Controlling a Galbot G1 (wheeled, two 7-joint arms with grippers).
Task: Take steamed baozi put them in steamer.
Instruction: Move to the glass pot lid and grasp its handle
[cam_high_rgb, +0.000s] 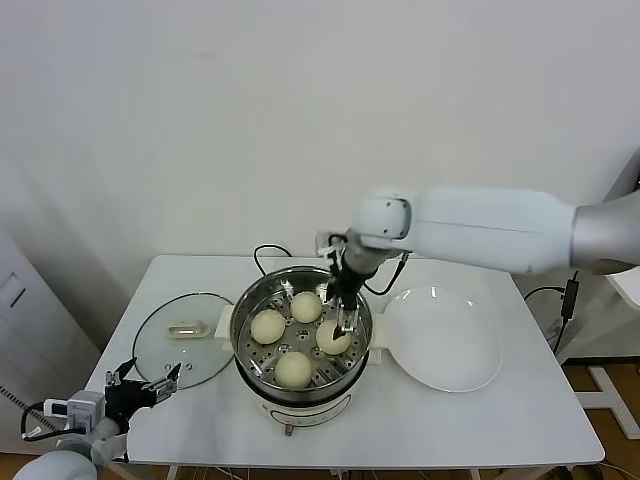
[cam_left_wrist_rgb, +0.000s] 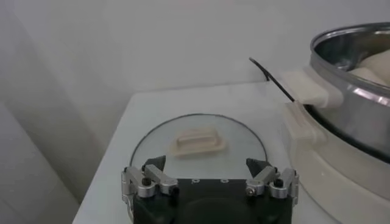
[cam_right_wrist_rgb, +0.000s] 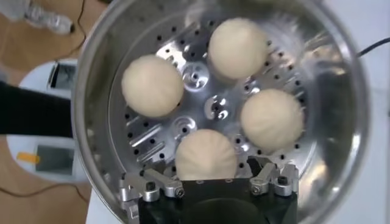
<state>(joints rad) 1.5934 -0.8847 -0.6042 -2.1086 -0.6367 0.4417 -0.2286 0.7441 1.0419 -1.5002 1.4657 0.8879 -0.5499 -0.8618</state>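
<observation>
Your right fingers (cam_right_wrist_rgb: 274, 181) stand wide apart on either side of the nearest baozi (cam_right_wrist_rgb: 206, 155), gripping nothing; the bun sits on the perforated tray, so it looks released. The right gripper (cam_high_rgb: 345, 312) hangs inside the steamer (cam_high_rgb: 250, 300) at frame centre. All four baozi lie there, spaced apart so steam can pass. The plate (cam_high_rgb: 445, 340) at right is bare. Your left gripper (cam_left_wrist_rgb: 209, 178) idles fully spread by the glass lid (cam_left_wrist_rgb: 198, 143), lower left on the tabletop (cam_high_rgb: 480, 420).
</observation>
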